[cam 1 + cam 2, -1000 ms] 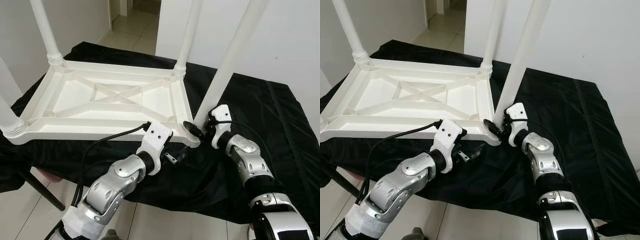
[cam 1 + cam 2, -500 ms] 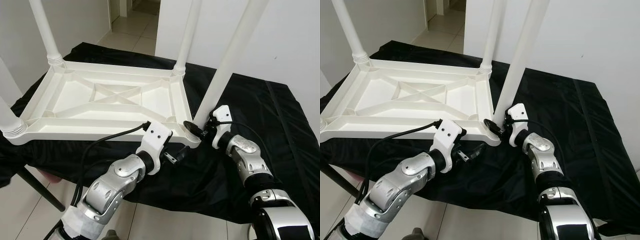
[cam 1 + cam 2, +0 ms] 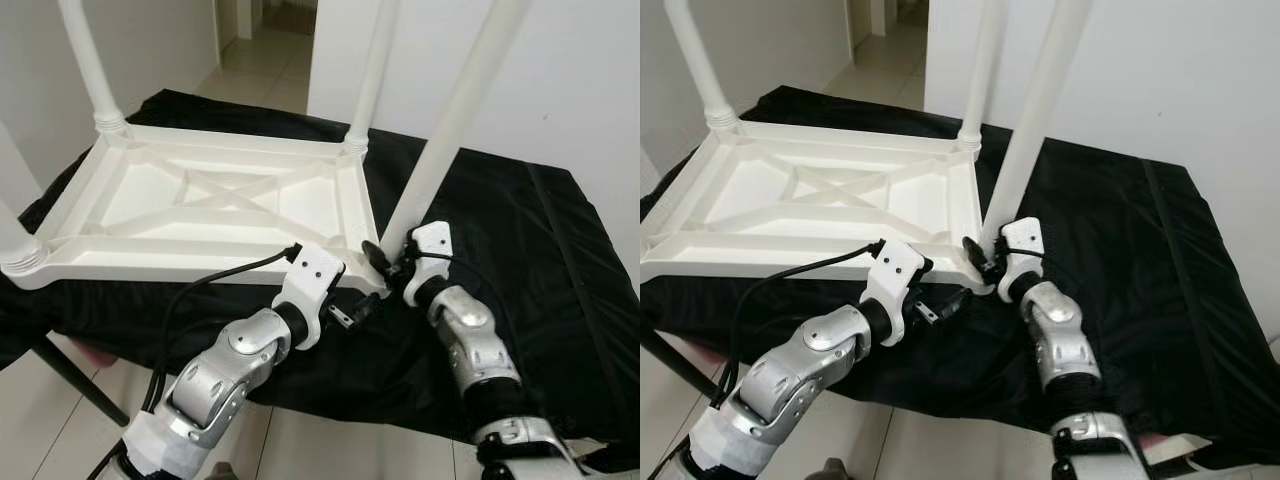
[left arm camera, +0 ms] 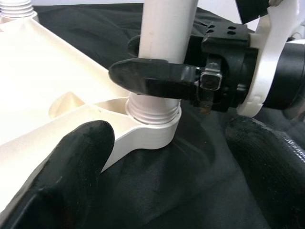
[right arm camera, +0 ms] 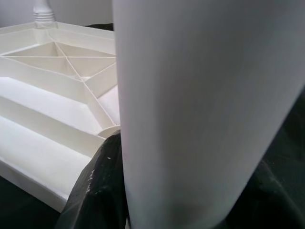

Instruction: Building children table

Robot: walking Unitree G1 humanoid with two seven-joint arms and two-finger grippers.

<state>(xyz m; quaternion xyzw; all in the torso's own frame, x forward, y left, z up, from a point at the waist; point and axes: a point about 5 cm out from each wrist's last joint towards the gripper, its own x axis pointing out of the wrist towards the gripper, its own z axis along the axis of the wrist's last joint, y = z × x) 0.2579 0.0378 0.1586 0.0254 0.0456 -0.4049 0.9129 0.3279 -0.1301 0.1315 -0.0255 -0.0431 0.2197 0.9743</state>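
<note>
Left eye view: the upturned white table top [image 3: 210, 200] lies on a black cloth [image 3: 520, 250], its near corner at the cloth's front edge, bare cloth to the right. The right gripper [image 3: 385, 258] is clamped on the near-right leg [image 3: 450, 120] just above its threaded socket. The left gripper [image 3: 350, 312] sits spread apart beside that corner. Tiled floor and white walls surround.

The right gripper [image 3: 385, 262] is clamped around the base of the table leg [image 3: 450, 120]. The left gripper [image 3: 352, 312] reaches forward just below the near corner, its fingers [image 4: 71, 176] spread apart.
</note>
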